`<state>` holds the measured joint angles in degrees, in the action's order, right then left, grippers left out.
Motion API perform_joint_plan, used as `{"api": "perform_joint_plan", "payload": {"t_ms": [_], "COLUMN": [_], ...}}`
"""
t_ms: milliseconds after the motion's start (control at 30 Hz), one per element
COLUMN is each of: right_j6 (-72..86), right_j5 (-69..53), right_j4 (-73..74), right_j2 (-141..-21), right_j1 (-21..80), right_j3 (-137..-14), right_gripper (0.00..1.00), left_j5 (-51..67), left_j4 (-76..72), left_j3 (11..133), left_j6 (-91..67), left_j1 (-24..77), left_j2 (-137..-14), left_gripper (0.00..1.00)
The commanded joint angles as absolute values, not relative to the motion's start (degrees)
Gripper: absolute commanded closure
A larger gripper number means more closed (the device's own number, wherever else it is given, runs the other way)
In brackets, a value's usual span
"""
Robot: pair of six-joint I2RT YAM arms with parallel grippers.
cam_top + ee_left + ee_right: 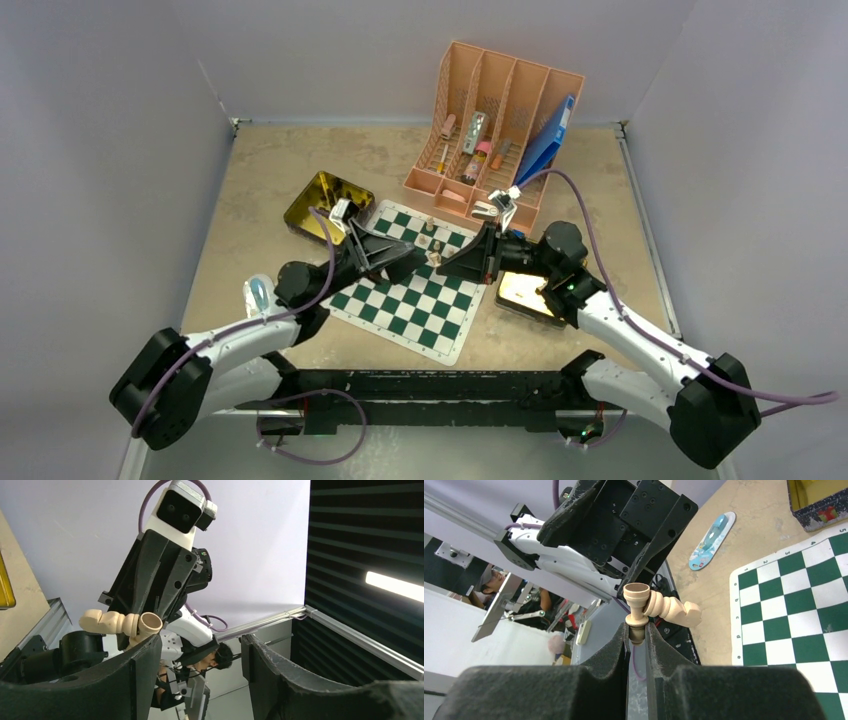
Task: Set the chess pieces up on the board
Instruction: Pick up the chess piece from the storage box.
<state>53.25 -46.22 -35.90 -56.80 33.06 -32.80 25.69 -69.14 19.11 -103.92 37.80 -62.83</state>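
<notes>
Board (400, 310): green-and-white checked mat, flat at the centre of the table (270, 180), set at an angle; both arms reach in over its far half. Chess pieces (422, 240): a few small pale figurines stand on the far squares, just beyond the two grippers; type too small to tell. Right gripper (636, 630): fingers drawn narrow, pinching one pale tan piece (636, 597) by its head, round base pointing away from the wrist, held above the board's far half. Second pale shape (674, 612): lies sideways against that piece, touching it; whether it is a separate piece, or gripped by anything, cannot be told. Left gripper (200, 642): fingers apart with a clear gap and nothing between them, facing the right gripper close up. Gold tin (325, 200): beside the board's far left corner. Second gold tin (525, 290): partly under the right arm. Pink organiser (490, 110): far side of the table, holding small items and a blue folder (548, 140).
</notes>
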Motion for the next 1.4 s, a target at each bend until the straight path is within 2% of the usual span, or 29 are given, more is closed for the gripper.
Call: {"api": "perform_joint_plan", "payload": {"t_ms": [0, 333, 433, 867, 1100, 1367], "right_j6": [50.6, 52.5, 53.9, 54.9, 53.5, 51.7], "right_j5": [-47.5, -47.1, -47.5, -47.1, -46.7, -46.2], "right_j4": [-35.5, -37.2, -39.0, -40.7, -39.8, -38.4], "right_j2": [-55.5, -55.9, -55.5, -56.1, -57.5, -58.7], "right_j1": [33.3, 33.4, 33.7, 35.5, 36.6, 37.1], "right_j3": [-33.6, -37.7, -37.1, -36.6, -36.4, -35.6], "right_gripper": [1.00, 1.00, 1.00, 1.00, 1.00, 1.00], "left_j5": [22.9, 22.8, 22.9, 26.0, 24.9, 25.0], "left_j4": [-67.6, -61.5, -60.7, -65.1, -60.6, -58.7], "left_j3": [16.2, 14.9, 15.8, 20.7, 21.0, 20.8], "left_j6": [-102.3, -100.2, -101.1, -105.3, -106.5, -108.3], "left_j1": [37.9, 37.9, 37.9, 37.9, 37.9, 37.9], "left_j2": [-60.1, -56.0, -56.9, -63.0, -61.9, -61.6], "left_gripper": [0.39, 0.19, 0.17, 0.20, 0.20, 0.29]}}
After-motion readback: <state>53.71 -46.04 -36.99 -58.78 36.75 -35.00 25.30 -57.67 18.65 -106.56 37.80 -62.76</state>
